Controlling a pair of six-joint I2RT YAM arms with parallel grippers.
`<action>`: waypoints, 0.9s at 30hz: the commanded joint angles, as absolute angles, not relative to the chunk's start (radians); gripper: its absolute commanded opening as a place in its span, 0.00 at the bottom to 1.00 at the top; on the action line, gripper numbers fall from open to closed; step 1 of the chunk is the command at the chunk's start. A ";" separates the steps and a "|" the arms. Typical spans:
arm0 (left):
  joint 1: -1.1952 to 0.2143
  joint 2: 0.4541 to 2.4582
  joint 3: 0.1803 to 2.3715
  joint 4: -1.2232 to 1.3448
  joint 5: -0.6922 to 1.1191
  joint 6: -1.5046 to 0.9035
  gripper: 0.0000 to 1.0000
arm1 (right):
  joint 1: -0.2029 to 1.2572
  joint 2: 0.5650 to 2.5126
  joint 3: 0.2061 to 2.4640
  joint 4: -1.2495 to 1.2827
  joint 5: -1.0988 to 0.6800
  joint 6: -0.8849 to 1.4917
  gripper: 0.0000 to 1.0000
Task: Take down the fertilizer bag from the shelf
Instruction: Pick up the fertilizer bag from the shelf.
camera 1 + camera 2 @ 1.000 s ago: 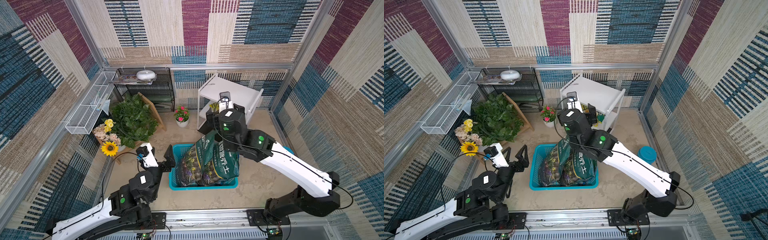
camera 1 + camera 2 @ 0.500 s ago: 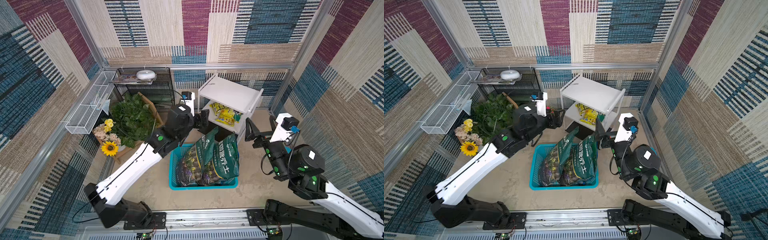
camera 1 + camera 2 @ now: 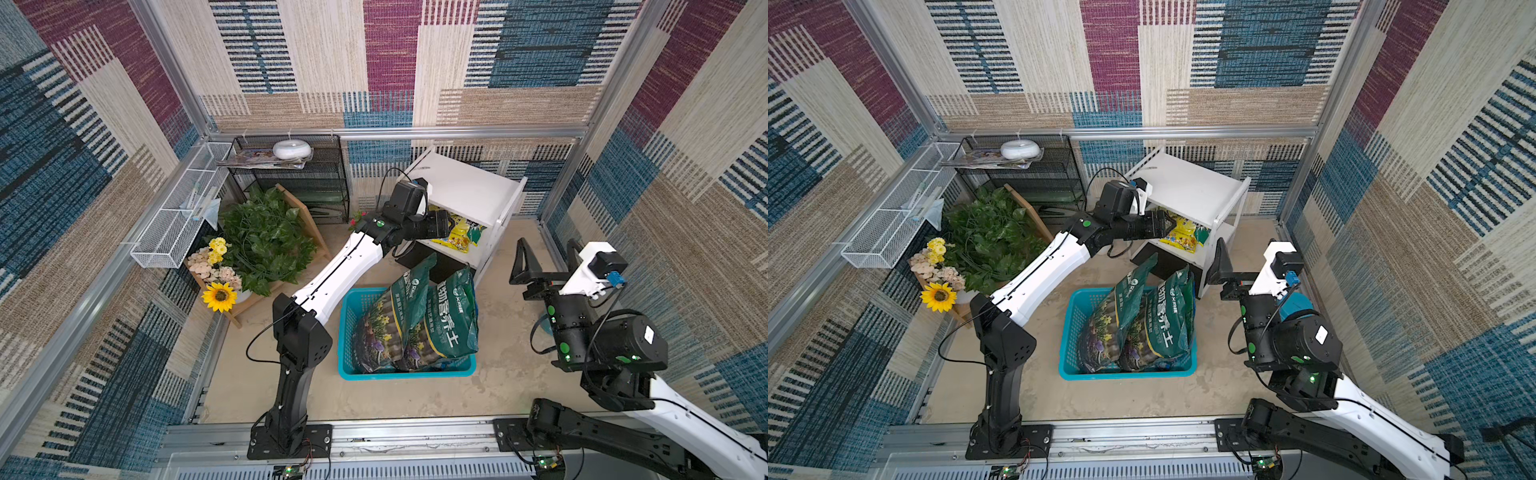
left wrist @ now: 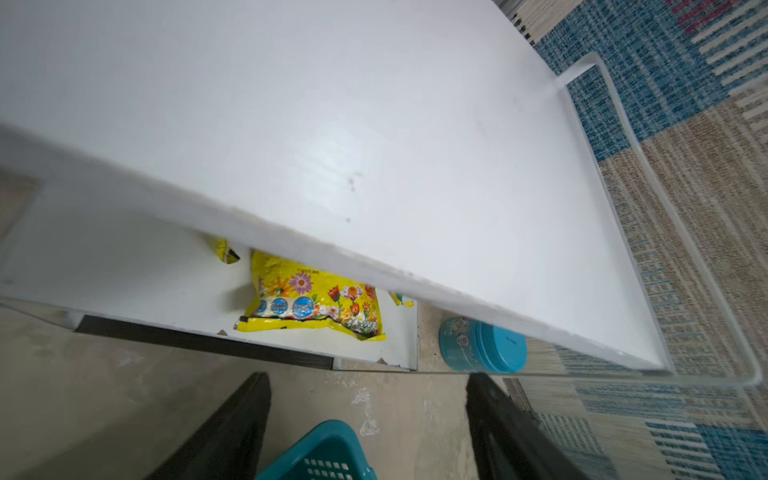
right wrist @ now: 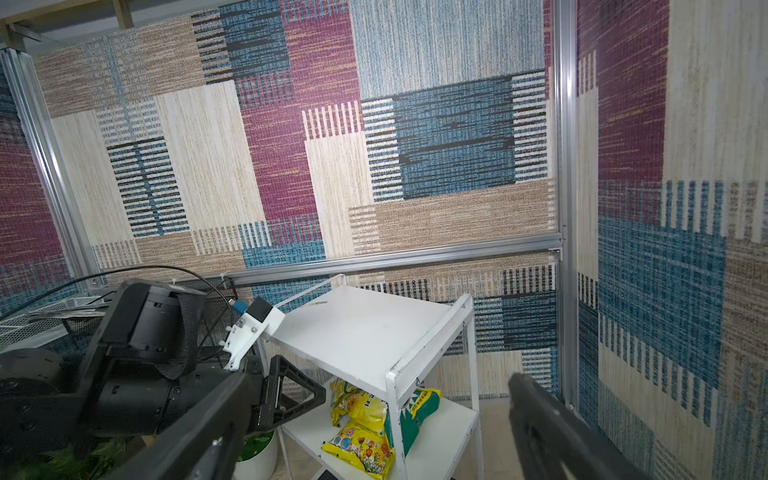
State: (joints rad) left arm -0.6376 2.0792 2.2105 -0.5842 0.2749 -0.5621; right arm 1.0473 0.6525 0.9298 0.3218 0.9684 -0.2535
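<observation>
Over by the back wall stands the white shelf [image 3: 467, 189], its top board bare, and the yellow flowered fertilizer bag [image 5: 360, 445] lies flat on the lower board, right at the front edge. A few more packets, one of them green and white [image 5: 416, 409], stand behind it in the same compartment. The left gripper [image 3: 1170, 226] reaches in slanting downward towards that lower opening. Its jaws are parted a good way with nothing between them, and in the left wrist view the fingers [image 4: 232, 428] frame only bare floor and the basket's rim, with the bag [image 4: 312, 305] ahead of them and apart from them. From above, the tips look just beside the bag's near edge [image 3: 1179, 239], but I cannot tell whether they touch it. The right gripper [image 3: 547, 259] is held up off to the shelf's right side, well clear of it, spread as wide as it goes and empty. On the floor in front of the shelf sits a blue basket [image 3: 348, 332] with two big green soil bags [image 3: 434, 320] leaning upright in it. A small teal jar [image 4: 482, 345] rests on the floor well to the right of the basket. To the left are a black mesh rack [image 3: 328, 183], leafy plants [image 3: 266, 237] and a sunflower [image 3: 219, 296].
</observation>
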 commanded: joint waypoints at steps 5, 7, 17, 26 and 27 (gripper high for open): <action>-0.641 2.105 2.122 -0.466 0.400 -0.734 0.78 | 1.039 0.644 0.909 0.429 0.965 -0.293 1.00; -0.644 2.075 2.021 -0.345 0.410 -0.796 0.79 | 1.037 0.649 0.908 0.430 0.966 -0.293 1.00; -0.684 1.982 1.792 -0.118 0.372 -0.933 0.80 | 1.032 0.652 0.912 0.395 0.965 -0.258 1.00; -0.727 1.995 1.726 -0.033 0.358 -0.985 0.79 | 1.031 0.632 0.901 0.388 0.963 -0.247 1.00; -0.730 1.989 1.723 -0.029 0.347 -0.981 0.79 | 1.031 0.632 0.901 0.386 0.963 -0.246 1.00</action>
State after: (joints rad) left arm -0.7208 1.9949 1.7283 -0.0742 0.3668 -0.9630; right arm 1.0302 0.6338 0.9001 0.3840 0.9638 -0.2543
